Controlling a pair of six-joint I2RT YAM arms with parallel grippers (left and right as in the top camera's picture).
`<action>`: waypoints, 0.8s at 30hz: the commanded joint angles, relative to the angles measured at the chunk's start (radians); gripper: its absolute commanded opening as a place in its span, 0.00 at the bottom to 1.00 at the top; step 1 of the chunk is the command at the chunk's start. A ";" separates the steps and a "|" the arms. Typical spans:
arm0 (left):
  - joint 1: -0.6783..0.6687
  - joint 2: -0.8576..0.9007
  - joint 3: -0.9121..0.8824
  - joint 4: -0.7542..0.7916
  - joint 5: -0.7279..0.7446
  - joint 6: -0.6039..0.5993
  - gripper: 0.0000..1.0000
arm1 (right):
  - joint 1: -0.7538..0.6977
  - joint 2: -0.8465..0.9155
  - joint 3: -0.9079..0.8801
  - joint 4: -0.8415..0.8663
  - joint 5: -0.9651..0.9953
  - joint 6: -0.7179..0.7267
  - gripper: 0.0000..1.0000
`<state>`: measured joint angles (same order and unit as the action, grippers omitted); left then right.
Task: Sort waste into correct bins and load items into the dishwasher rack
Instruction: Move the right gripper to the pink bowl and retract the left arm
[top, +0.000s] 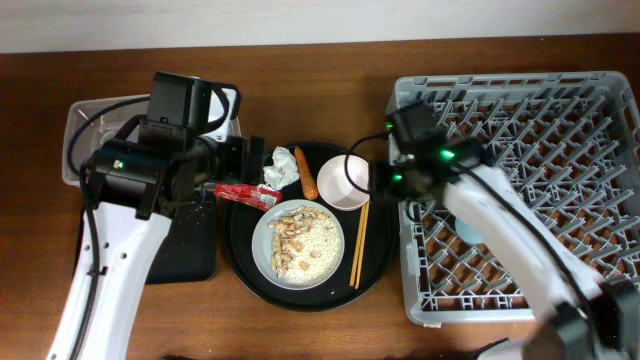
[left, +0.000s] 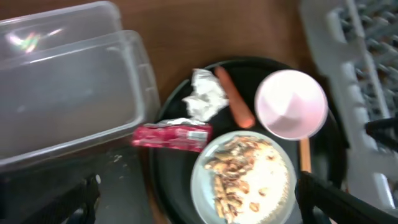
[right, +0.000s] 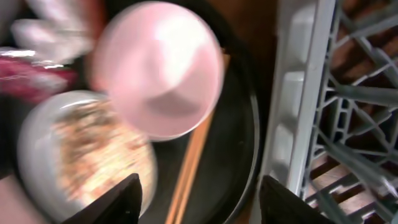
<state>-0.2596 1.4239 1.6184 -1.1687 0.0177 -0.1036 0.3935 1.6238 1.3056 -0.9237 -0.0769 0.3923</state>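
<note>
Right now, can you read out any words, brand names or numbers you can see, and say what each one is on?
No text can be read.
red foil wrapper: pale marks along it, too blurred to read.
clear tub, white bowl, dishwasher rack: no lettering shows.

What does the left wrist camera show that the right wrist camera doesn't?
Only the left wrist view: the clear tub.
Mainly the right wrist view: the right tool, its fingers apart.
Both: the white bowl, the plate of food scraps, the chopsticks, the round black tray and the rack. The red wrapper and tissue are only blurs in the right view.
</note>
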 joint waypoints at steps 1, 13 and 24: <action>0.001 -0.073 0.004 -0.023 -0.142 -0.061 1.00 | 0.013 0.119 0.007 0.048 0.088 0.058 0.58; 0.126 -0.270 0.010 -0.053 -0.224 -0.094 1.00 | 0.013 0.247 0.007 0.166 0.024 0.058 0.19; 0.126 -0.268 0.009 -0.068 -0.224 -0.094 1.00 | 0.015 0.231 0.013 0.138 0.055 0.053 0.04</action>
<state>-0.1379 1.1564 1.6188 -1.2346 -0.1921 -0.1844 0.3977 1.8629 1.3056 -0.7620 -0.0494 0.4492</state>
